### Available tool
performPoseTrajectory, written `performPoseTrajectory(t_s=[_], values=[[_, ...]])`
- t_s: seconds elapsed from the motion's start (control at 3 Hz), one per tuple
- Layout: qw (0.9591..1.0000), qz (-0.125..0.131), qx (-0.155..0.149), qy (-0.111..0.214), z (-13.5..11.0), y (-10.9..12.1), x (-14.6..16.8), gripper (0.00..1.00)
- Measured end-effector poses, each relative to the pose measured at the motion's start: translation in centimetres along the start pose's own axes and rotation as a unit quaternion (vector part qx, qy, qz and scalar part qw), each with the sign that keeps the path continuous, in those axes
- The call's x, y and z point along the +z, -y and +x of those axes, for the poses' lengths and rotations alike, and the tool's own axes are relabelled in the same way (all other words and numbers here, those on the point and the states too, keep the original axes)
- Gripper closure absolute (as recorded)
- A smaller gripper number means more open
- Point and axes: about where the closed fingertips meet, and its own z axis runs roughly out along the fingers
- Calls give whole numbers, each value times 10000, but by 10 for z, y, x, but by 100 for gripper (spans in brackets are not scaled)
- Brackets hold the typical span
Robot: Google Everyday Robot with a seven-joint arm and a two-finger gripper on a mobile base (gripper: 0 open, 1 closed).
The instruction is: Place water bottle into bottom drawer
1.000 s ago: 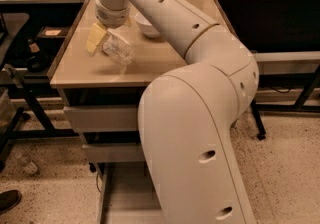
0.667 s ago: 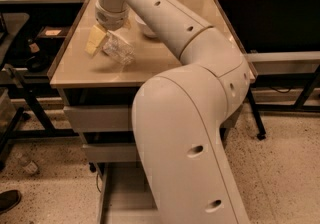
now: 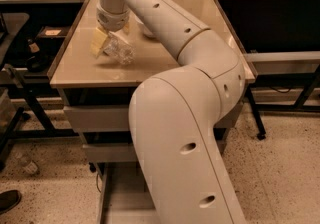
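Note:
The water bottle (image 3: 121,52), clear and crinkled, sits at the left middle of the tan tabletop (image 3: 165,63), tilted, with its upper end between my fingers. My gripper (image 3: 111,39) reaches down from the long white arm and is starting to close around the bottle; one yellowish finger (image 3: 98,42) shows on its left. The bottom drawer (image 3: 122,200) is pulled out at floor level under the table, its flat grey floor partly hidden by my arm's big lower link.
A white bowl (image 3: 146,30) stands behind the gripper, partly hidden by the arm. Two shut grey drawer fronts (image 3: 97,118) are under the tabletop. A black cart (image 3: 15,68) stands at the left, a bench with clutter at the back.
The gripper and bottle stay in nearly the same spot on the table. The arm's lower links have shifted a little to the left.

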Motion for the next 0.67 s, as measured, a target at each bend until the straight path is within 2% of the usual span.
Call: performPoseTrajectory(t_s=[0.67], values=[[10000, 0, 0, 0, 0, 0, 0, 65]])
